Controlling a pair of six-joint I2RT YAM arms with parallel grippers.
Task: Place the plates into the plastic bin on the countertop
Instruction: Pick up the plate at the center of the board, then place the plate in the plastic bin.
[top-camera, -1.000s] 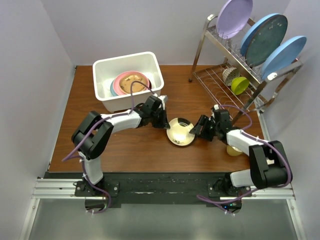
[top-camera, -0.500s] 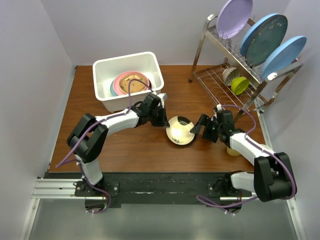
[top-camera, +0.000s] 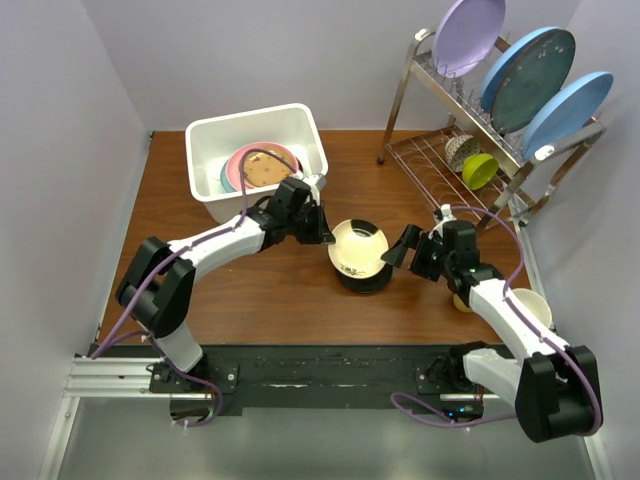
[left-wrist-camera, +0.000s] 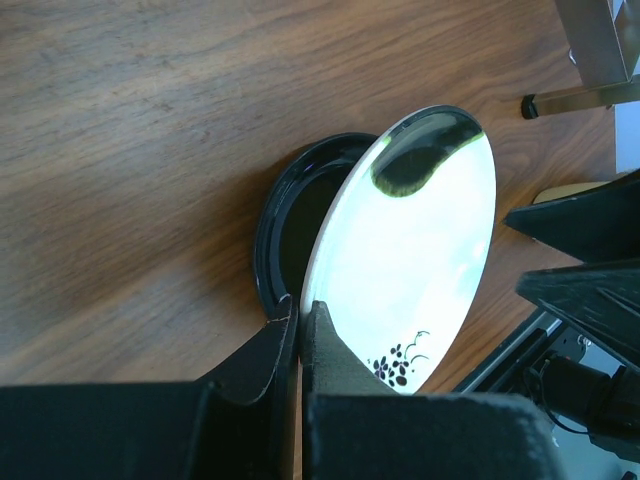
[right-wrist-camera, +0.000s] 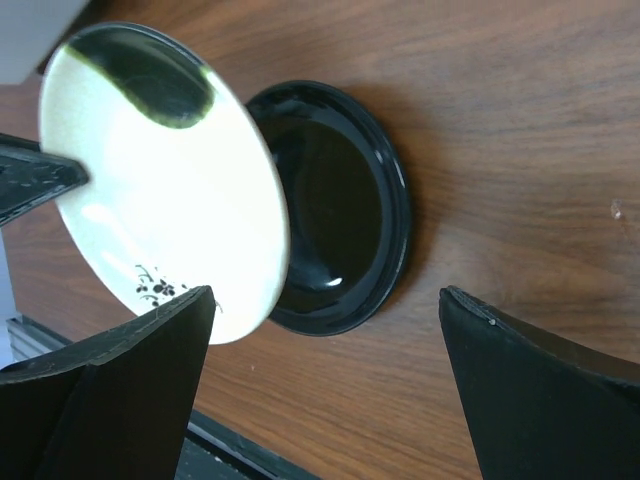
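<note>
- Two grippers face each other over the middle of the countertop (top-camera: 280, 300). Bare wood lies open on the near side of the left gripper (top-camera: 322, 236), and more lies near the right gripper (top-camera: 400, 250).
- Well behind the right gripper, a wire rack (top-camera: 440, 165) fills the far right corner.
- Behind and to the left of the left gripper stands the plastic bin (top-camera: 212, 205), its near rim close to that wrist. A pink plate (top-camera: 238, 160) and a tan plate (top-camera: 264, 170) lie stacked inside.
- The left gripper is clamped on the rim of a cream plate (left-wrist-camera: 420, 250) with a dark green patch at one edge and a small black sprig. The plate is tilted up and reaches away toward the right gripper.
- Under the cream plate, a black plate (right-wrist-camera: 340, 200) lies flat on the wood. Whether the two rims touch I cannot tell.
- The right gripper's jaws stand wide apart and hold nothing. It sits just beside the cream plate's free edge.
</note>
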